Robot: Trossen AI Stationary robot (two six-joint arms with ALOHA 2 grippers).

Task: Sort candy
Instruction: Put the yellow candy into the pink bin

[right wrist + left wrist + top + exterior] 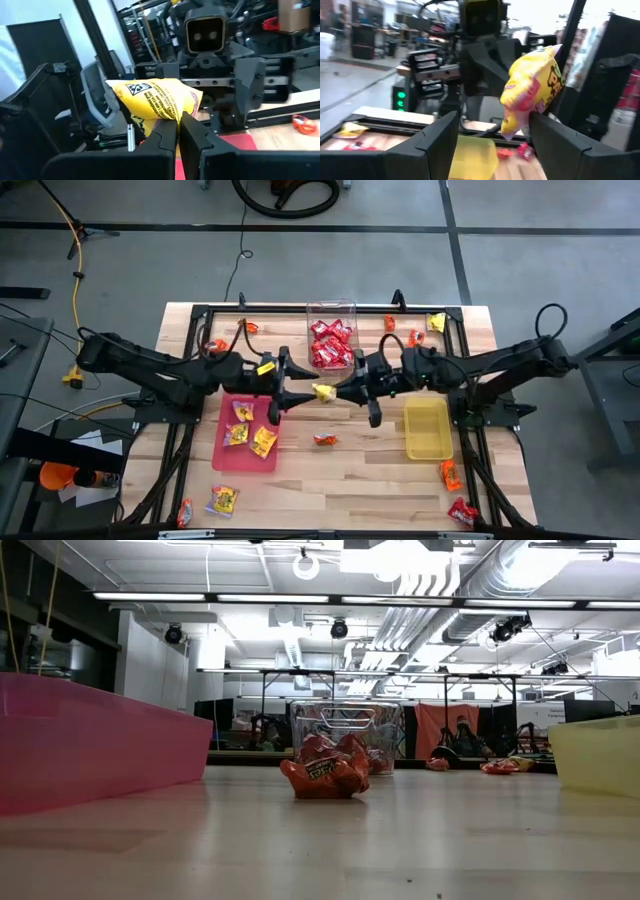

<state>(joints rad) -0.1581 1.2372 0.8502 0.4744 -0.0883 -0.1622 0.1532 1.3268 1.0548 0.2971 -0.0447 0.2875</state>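
Note:
A yellow candy packet (323,391) hangs in the air over the middle of the table, clear of the wood. My right gripper (342,392) reaches in level from the table's right and is shut on it (155,100). My left gripper (298,391) faces it level from the left. Its fingers (437,142) are part open and the packet (535,85) is just ahead of their tips; no touch shows. Several yellow candies lie in the pink tray (228,455). Red ones fill the clear tub (331,308). A red candy (325,770) lies on the table near the middle. My right gripper pinches the yellow packet by one edge (169,116) between its two shut fingers. The fingers come level from the table's right. The packet is lifted clear of the table and sticks out past the fingertips toward my left gripper.
The yellow tray (428,445) lies right of centre. Loose candies lie along the far edge (436,322), at the near right (451,474) and at the near left (223,500). Black frame rails run along both sides of the table.

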